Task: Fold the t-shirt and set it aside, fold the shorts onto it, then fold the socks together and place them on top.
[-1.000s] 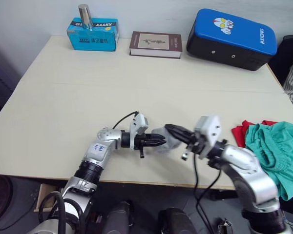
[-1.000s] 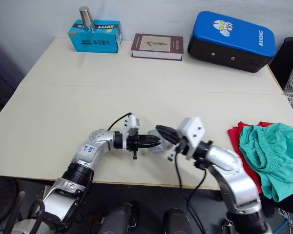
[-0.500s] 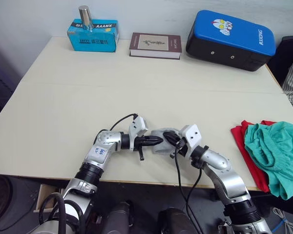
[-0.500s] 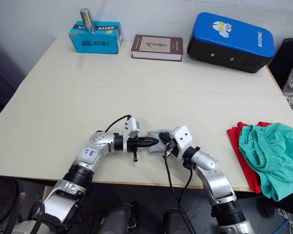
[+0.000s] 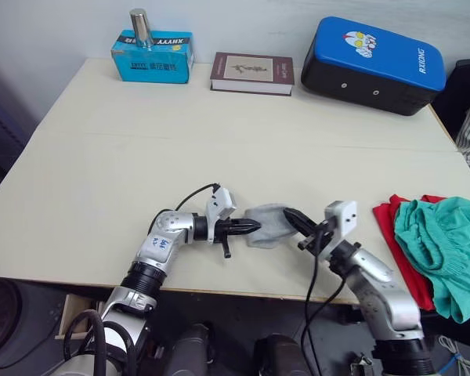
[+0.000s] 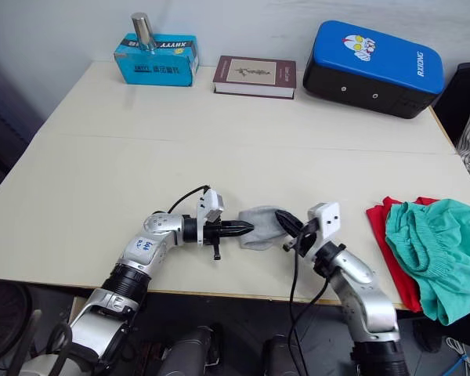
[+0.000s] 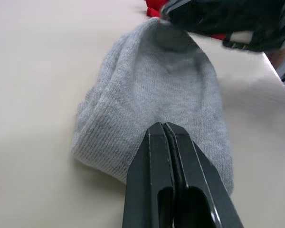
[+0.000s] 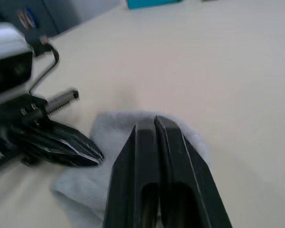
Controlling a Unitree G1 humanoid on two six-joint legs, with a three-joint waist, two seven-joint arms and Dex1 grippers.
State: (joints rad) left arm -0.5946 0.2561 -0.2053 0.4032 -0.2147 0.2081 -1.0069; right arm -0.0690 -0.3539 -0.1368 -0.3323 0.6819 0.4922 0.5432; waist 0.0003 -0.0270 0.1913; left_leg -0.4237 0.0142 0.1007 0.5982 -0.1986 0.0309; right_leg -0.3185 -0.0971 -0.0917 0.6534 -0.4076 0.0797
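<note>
Down at the near edge of the table (image 5: 102, 157), both arms are working the grey socks (image 5: 268, 225). They lie in a small folded bundle on the tabletop, right between the two grippers. The left gripper (image 5: 254, 226) points in from the robot's left, its two black fingers pressed together with the tips touching the edge of the bundle; the left wrist view shows the fingers closed with no gap, resting against the knit. Whether any cloth is caught between them, I cannot tell. The right gripper (image 5: 291, 215) comes in from the other side, fingers also pressed flat together, tips lying over the far end of the socks. From the right wrist view the closed fingers sit above the grey cloth, with the left gripper facing them just beyond.

Off to the robot's right, at the table's edge, the red t-shirt (image 5: 388, 213) lies flat with the teal shorts (image 5: 442, 243) heaped on top, partly hanging over the edge. That pile sits well apart from the socks.

Along the far side of the table: a teal box (image 5: 151, 56) with a metal cylinder (image 5: 140, 28) standing on it, a dark book (image 5: 252, 73) beside it, and a blue and black case (image 5: 372, 54).
</note>
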